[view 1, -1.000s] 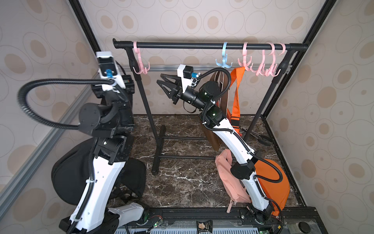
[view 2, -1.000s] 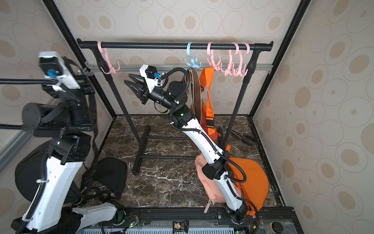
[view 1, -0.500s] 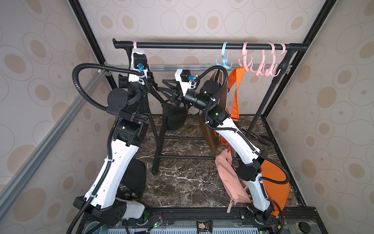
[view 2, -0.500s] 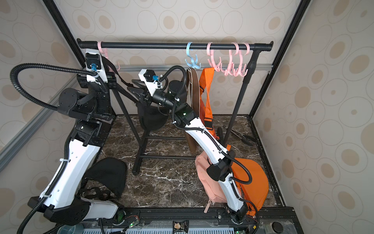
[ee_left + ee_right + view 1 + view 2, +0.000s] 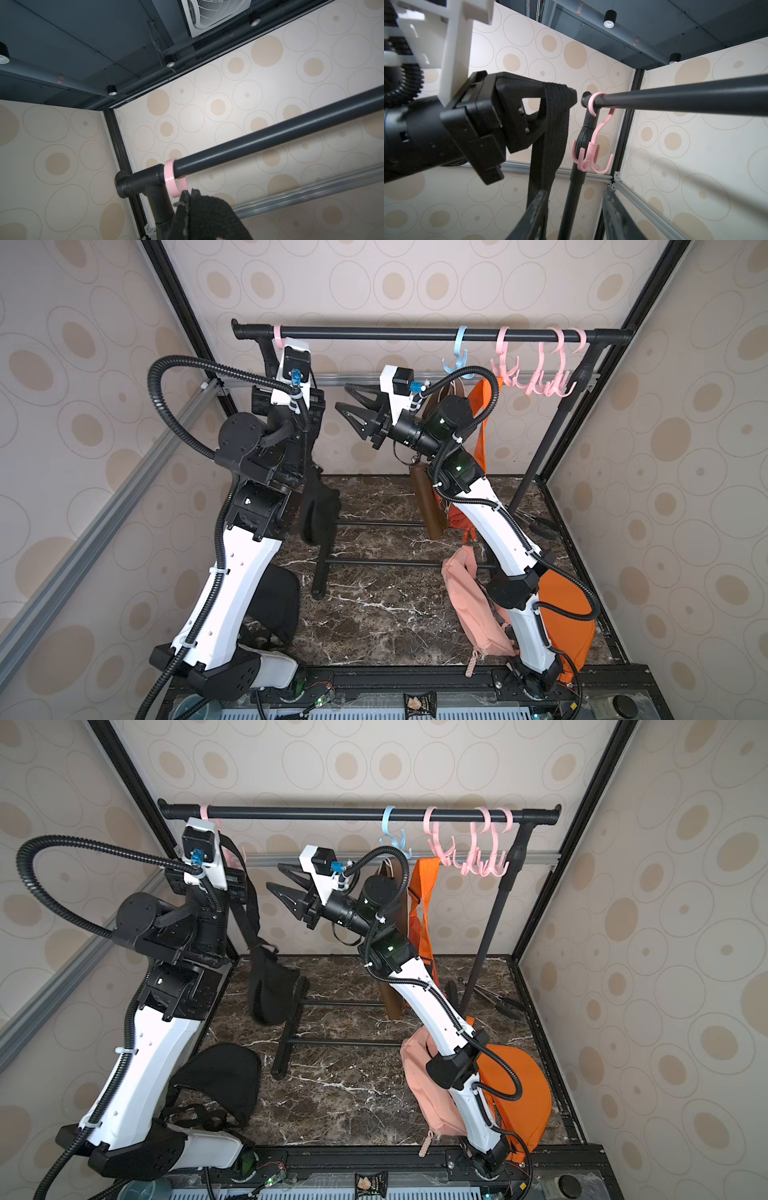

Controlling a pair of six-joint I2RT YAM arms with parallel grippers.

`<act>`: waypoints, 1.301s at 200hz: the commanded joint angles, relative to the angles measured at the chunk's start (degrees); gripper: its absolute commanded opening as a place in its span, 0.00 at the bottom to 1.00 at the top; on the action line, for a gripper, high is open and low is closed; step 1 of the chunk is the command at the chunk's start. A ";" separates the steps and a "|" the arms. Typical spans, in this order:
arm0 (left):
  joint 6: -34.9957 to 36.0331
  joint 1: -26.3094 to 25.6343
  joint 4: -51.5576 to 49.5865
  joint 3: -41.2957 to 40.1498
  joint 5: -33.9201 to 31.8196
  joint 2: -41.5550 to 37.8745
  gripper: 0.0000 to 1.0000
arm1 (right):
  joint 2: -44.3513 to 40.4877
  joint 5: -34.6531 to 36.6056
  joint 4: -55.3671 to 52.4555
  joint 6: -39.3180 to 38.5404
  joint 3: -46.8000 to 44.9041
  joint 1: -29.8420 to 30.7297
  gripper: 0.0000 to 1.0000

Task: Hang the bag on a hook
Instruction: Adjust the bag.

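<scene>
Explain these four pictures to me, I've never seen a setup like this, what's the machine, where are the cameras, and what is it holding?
This robot has a left arm and a right arm in a wallpapered booth, each ending in a two-fingered gripper. Two pictures look down on the whole scene from overhead; the other two come from cameras on the wrists, looking upward. A black rail carries coloured hooks. The left gripper is shut on the strap of a black bag, which dangles close to the pink hook at the rail's end. The right gripper is open and empty. On the marble floor lie a second black bag, a pink bag and an orange bag. A brown bag hangs under the rail.
</scene>
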 commanded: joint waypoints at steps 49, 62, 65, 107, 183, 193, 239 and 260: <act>2.35 -1.18 0.86 -1.81 -1.41 -2.94 0.00 | -10.49 -11.00 5.50 5.49 -16.95 0.73 0.43; 4.32 -1.44 2.06 -3.42 -2.79 -3.31 0.00 | -12.85 -11.27 7.15 6.25 -19.84 0.68 0.43; 4.52 -1.46 2.25 -3.66 -2.91 -3.33 0.00 | -13.04 -11.41 7.47 6.54 -20.03 0.81 0.43; 1.45 -2.01 0.63 -1.35 -1.03 -2.68 0.00 | -5.06 -6.45 -2.00 2.50 -5.84 2.81 0.43; -9.08 -2.31 -4.99 3.99 4.50 -3.92 0.00 | 4.04 1.07 -2.53 1.05 3.30 3.56 0.45; -9.84 -2.39 -5.70 3.93 5.12 -3.93 0.00 | 4.23 1.40 -2.38 0.91 3.40 3.72 0.45; -7.33 -2.78 -6.01 2.56 2.66 -3.58 0.00 | 0.56 -0.06 -3.44 1.73 0.06 3.80 0.42; -6.38 -2.78 -6.06 0.40 2.01 -3.78 0.00 | -2.28 -1.24 -0.31 2.83 -4.23 3.79 0.43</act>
